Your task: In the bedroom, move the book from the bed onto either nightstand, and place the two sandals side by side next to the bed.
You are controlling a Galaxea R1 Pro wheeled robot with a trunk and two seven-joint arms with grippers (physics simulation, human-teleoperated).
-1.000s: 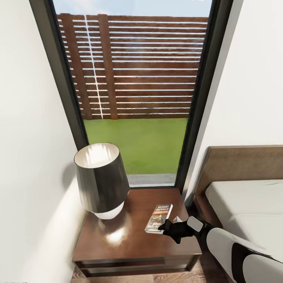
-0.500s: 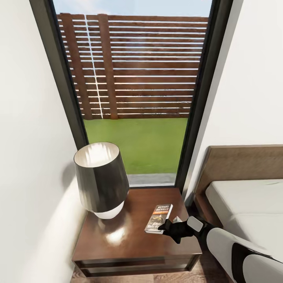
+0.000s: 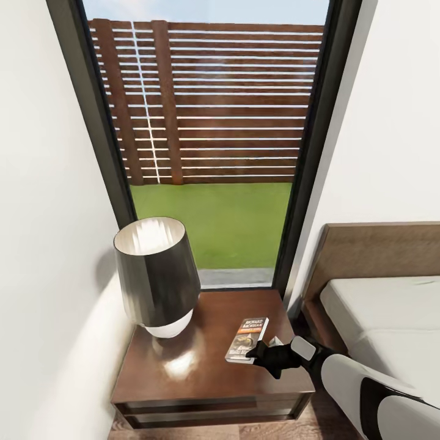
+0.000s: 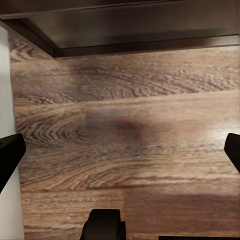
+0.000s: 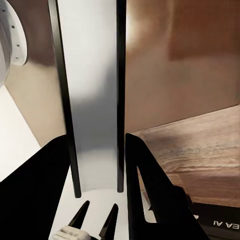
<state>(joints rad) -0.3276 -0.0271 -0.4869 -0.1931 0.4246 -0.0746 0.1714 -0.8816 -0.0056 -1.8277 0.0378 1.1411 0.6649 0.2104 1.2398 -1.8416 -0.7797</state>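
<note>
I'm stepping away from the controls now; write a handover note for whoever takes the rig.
Right gripper: holding the book by its near end.
Left gripper: open, over bare floor.
Book: held in the right gripper, above the nightstand.
Bed: right of the nightstand.
Done: book is held over the nightstand.
Left: put the book down on the nightstand, then set both sandals side by side by the bed.

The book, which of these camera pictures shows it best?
The head view: the whole book is held above the nightstand, cover readable, the right tool at its near end. The right wrist view shows the book only edge-on, pale pages between dark covers. The left wrist view looks at floor.
</note>
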